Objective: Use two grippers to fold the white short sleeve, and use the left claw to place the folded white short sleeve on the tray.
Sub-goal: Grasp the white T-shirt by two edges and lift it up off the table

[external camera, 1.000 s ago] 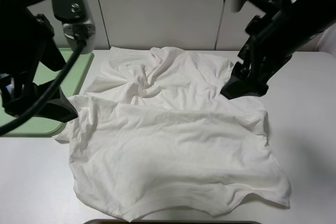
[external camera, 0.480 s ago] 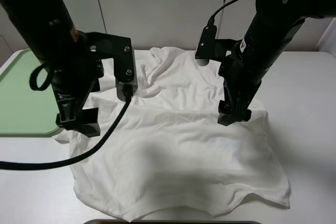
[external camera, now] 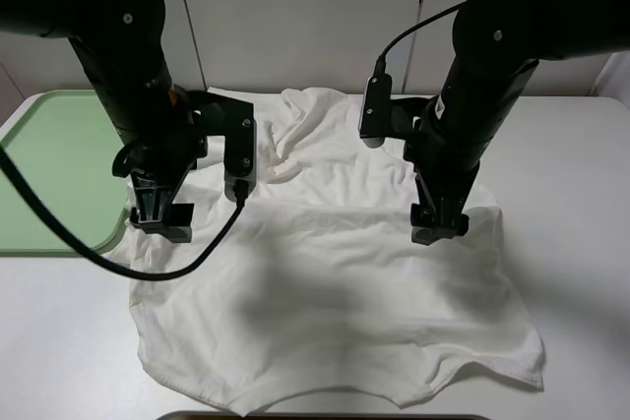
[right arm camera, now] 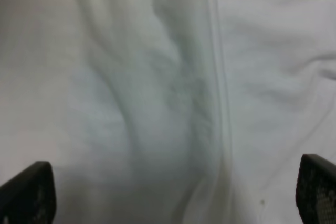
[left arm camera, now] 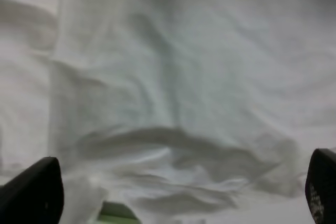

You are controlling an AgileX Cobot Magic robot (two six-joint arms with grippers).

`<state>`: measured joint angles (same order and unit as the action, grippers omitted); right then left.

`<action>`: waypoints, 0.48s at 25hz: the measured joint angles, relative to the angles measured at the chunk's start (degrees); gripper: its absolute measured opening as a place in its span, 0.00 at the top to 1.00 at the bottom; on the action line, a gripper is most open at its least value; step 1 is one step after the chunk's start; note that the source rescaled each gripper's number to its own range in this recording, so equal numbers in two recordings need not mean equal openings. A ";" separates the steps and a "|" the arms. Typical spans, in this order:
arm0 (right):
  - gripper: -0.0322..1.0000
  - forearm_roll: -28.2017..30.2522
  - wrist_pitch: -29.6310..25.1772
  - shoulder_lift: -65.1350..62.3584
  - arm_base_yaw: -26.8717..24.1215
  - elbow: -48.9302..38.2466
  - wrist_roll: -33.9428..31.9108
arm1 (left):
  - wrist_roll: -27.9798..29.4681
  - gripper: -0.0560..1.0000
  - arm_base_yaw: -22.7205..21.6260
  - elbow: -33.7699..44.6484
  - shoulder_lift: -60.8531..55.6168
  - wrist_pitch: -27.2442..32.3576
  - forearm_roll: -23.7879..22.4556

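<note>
The white short sleeve (external camera: 335, 282) lies spread and wrinkled on the white table, its far part bunched up. My left gripper (external camera: 162, 225) points down at the shirt's left edge, next to the tray (external camera: 49, 174). In the left wrist view the left gripper (left arm camera: 178, 198) is wide open over wrinkled cloth (left arm camera: 173, 77), with a sliver of green tray (left arm camera: 113, 211) below it. My right gripper (external camera: 438, 228) points down on the shirt's right part. In the right wrist view the right gripper (right arm camera: 170, 192) is wide open just above the cloth and a hem line (right arm camera: 218, 77).
The pale green tray lies at the left edge of the table, touching the shirt's left sleeve. A black cable (external camera: 148, 272) loops from the left arm over the shirt's left side. A white panelled wall (external camera: 295, 17) stands behind the table.
Both arms have swung inward and come down over the shirt. The left gripper moved from over the tray to the shirt's left edge. The right gripper dropped toward the shirt's right part.
</note>
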<state>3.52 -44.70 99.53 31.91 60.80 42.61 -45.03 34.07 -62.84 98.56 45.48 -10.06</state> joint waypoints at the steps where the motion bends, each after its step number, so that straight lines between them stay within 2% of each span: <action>1: 0.00 0.00 0.04 0.28 0.00 0.00 0.00 | -0.28 0.09 -0.96 0.00 0.44 -0.63 -0.27; 6: 0.00 0.00 0.04 1.45 0.00 0.00 0.00 | -4.35 0.09 -4.82 -0.04 3.36 -2.50 -0.56; 12: 0.00 -1.25 0.41 1.56 0.00 0.00 0.67 | -5.38 0.09 -5.48 -0.36 7.07 -6.84 -0.56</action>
<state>2.27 -44.30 101.10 31.91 60.80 43.28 -50.41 28.59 -63.20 105.64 38.65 -10.62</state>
